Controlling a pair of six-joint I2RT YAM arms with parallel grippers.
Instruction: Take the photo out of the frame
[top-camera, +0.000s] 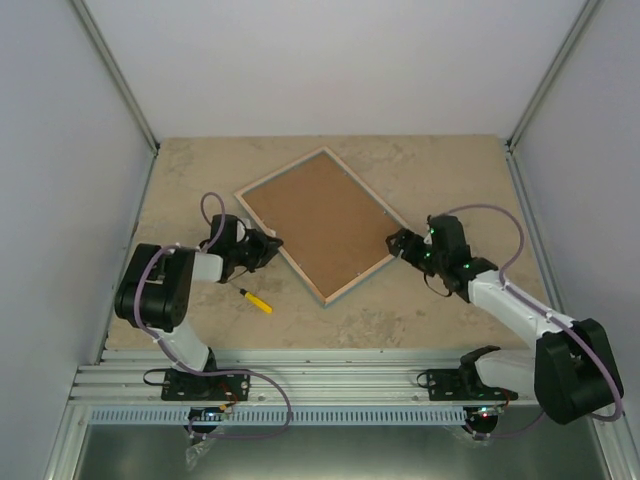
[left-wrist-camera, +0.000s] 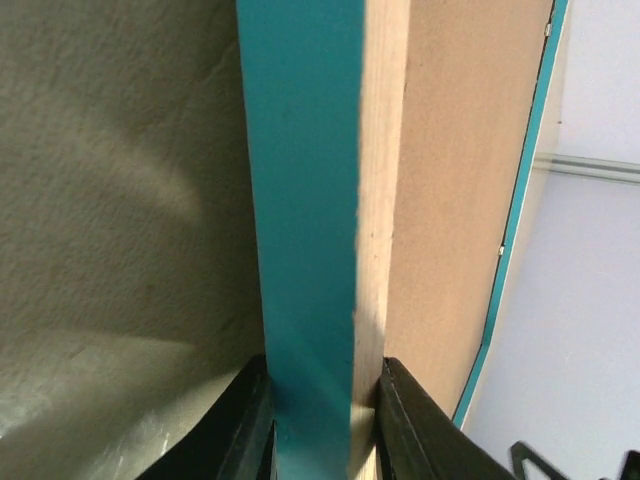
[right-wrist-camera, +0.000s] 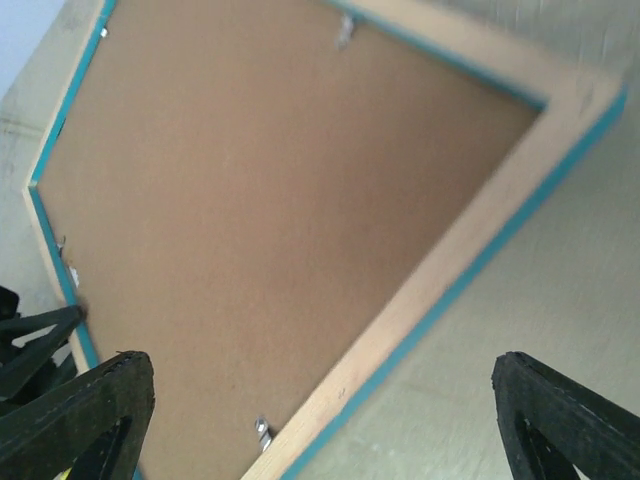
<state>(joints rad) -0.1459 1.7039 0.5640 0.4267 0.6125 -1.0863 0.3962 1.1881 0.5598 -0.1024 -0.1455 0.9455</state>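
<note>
Left gripper (left-wrist-camera: 325, 382): fingers (left-wrist-camera: 410, 430) clamped on the frame (top-camera: 357, 283), pinching its turquoise outer side and pale wood back about midway along its left edge. The frame lies back-up on the table (top-camera: 450, 170), turned like a diamond, with one corner towards the arm bases. The brown backing board (top-camera: 318, 222) fills the frame's opening. Small metal tabs (right-wrist-camera: 344, 30) stand at the frame's inner rim. The photo is hidden in every view. Right gripper (top-camera: 396, 243): just beside the frame's right corner, jaws spread wide, grasping nothing. A yellow tool (top-camera: 256, 301) lies on the table near the frame's left edge, below the left gripper.
</note>
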